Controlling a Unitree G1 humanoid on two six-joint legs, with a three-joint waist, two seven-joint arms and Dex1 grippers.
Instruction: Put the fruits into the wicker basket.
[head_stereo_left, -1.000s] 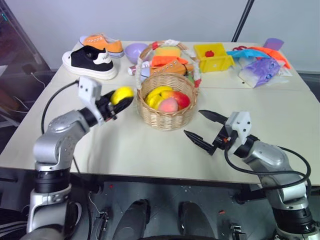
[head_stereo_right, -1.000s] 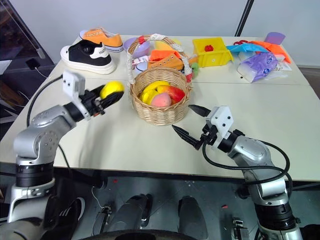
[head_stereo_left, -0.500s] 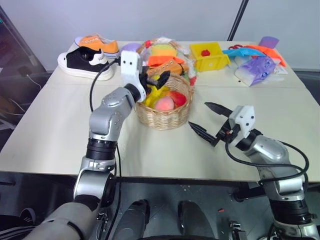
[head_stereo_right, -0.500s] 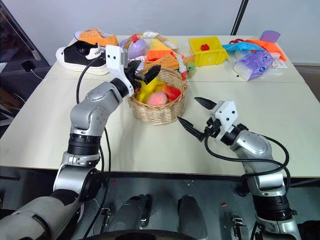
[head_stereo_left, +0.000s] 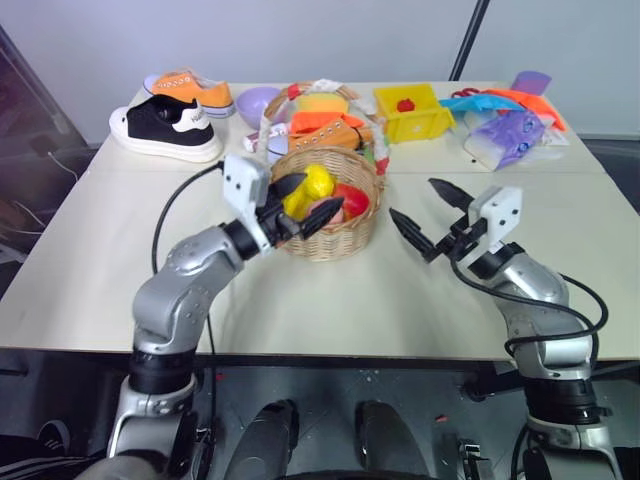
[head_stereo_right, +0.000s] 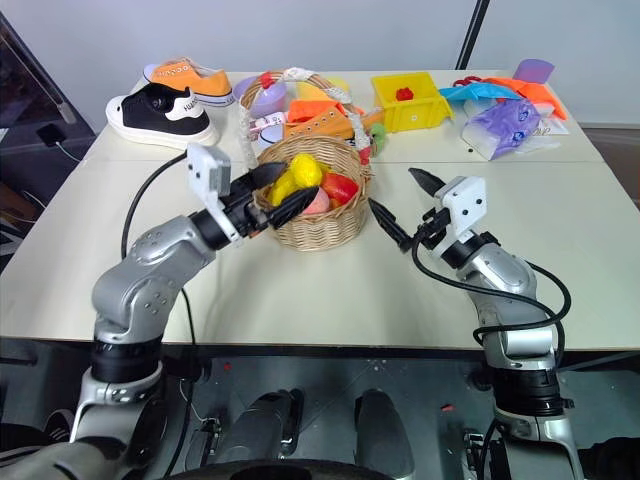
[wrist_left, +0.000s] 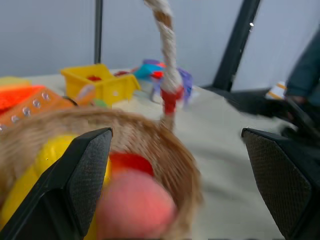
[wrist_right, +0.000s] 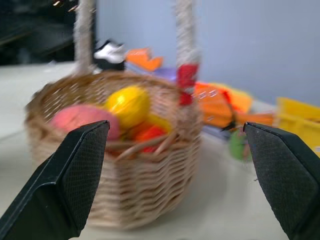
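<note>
The wicker basket (head_stereo_left: 345, 238) stands mid-table, its tall handle (head_stereo_left: 268, 125) wrapped in white and red. Inside lie the fruits: a yellow lemon (head_stereo_left: 316, 183) on top, a pink peach (head_stereo_left: 322, 208) and a red-yellow piece (head_stereo_left: 351, 199). My left gripper (head_stereo_left: 305, 203) is open and empty at the basket's near-left rim, its fingers pointing over the fruits. In the left wrist view the peach (wrist_left: 132, 205) and lemon (wrist_left: 45, 165) sit just beyond the fingers (wrist_left: 75, 185). My right gripper (head_stereo_left: 412, 198) is open and empty, a short way right of the basket and pointing at it.
A black sneaker (head_stereo_left: 165, 125) and an orange sneaker (head_stereo_left: 190, 90) sit at the far left. Behind the basket are a purple bowl (head_stereo_left: 258, 100) and another orange sneaker (head_stereo_left: 325, 132). A yellow bin (head_stereo_left: 410, 110) and a purple packet (head_stereo_left: 510, 135) lie far right.
My left gripper carried the lemon from left of the basket over it, opened, and has drawn back to the rim; the lemon now lies inside. My right gripper rose and moved forward and a little right.
</note>
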